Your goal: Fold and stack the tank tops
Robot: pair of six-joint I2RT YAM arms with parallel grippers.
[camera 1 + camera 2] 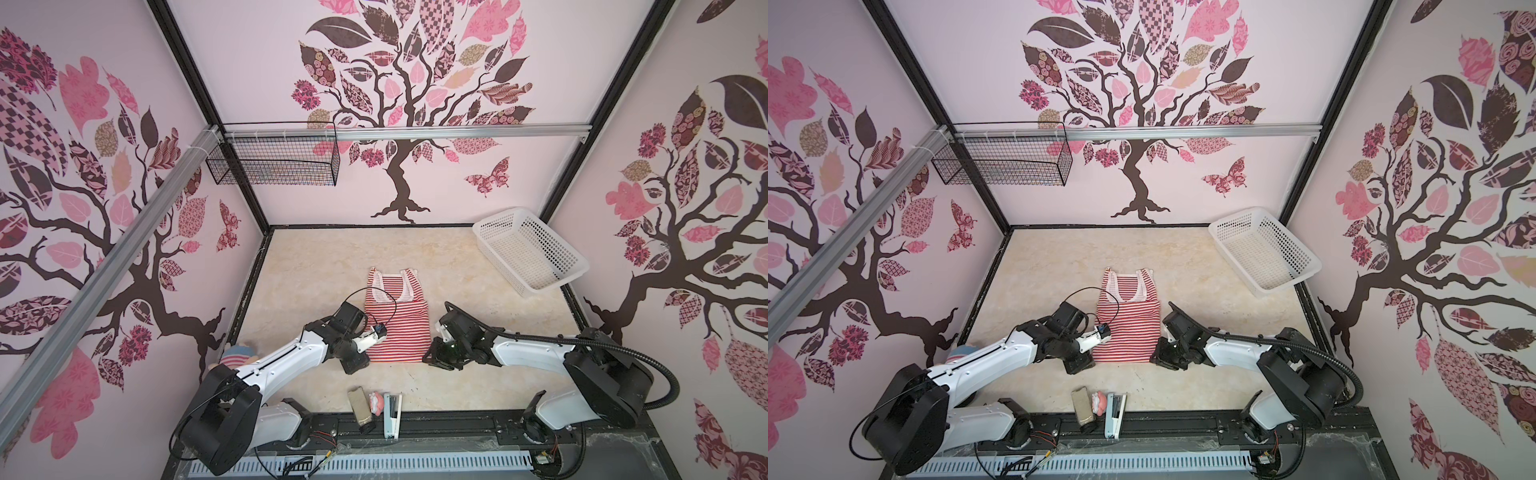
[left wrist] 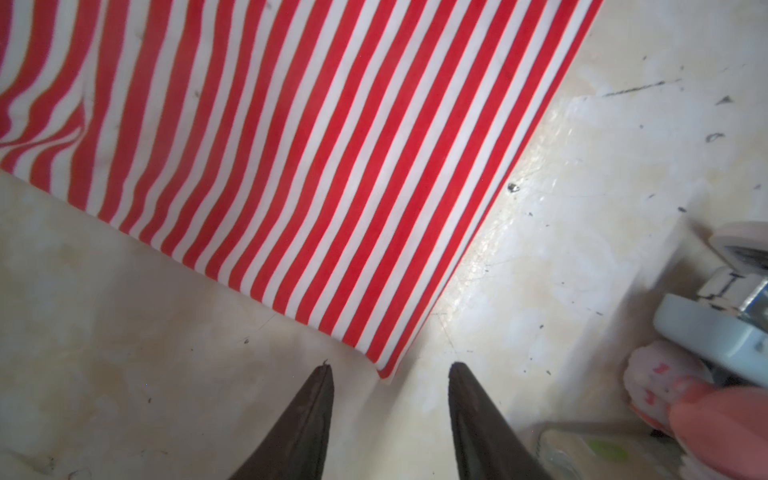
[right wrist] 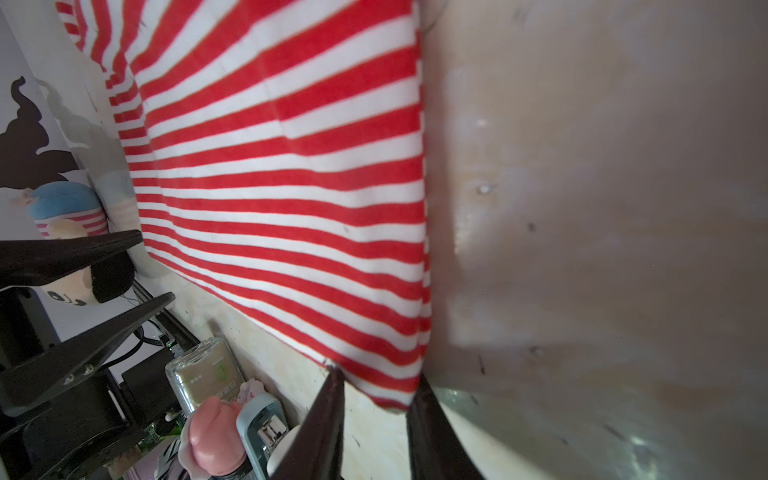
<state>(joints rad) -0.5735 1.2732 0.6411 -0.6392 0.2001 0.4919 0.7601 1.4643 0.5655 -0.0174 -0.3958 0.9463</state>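
Tank top: the red-and-white striped tank top (image 1: 397, 328) lies flat on the table (image 1: 324, 266) in the middle of the frame in both top views. Its straps point to the top of the frame and its hem to the bottom.
My left hand: my left gripper (image 2: 390, 368) sits low at the top's lower left corner. My fingers (image 2: 320, 399) are spread, the cloth corner lies just ahead of the gap, and I hold nothing.
My right hand: my right gripper (image 3: 378, 378) is at the lower right corner. My fingertips (image 3: 332, 399) stand on either side of that corner and touch the cloth. I cannot tell whether they pinch it.
Basket: a white basket (image 1: 496, 217) stands at the upper right of the table, well apart from the top.
Doll: a doll (image 1: 239, 356) in a striped hat is at lower left, partly behind my left arm.
Stapler: a stapler (image 1: 392, 415) lies at bottom middle, apart from the hem.
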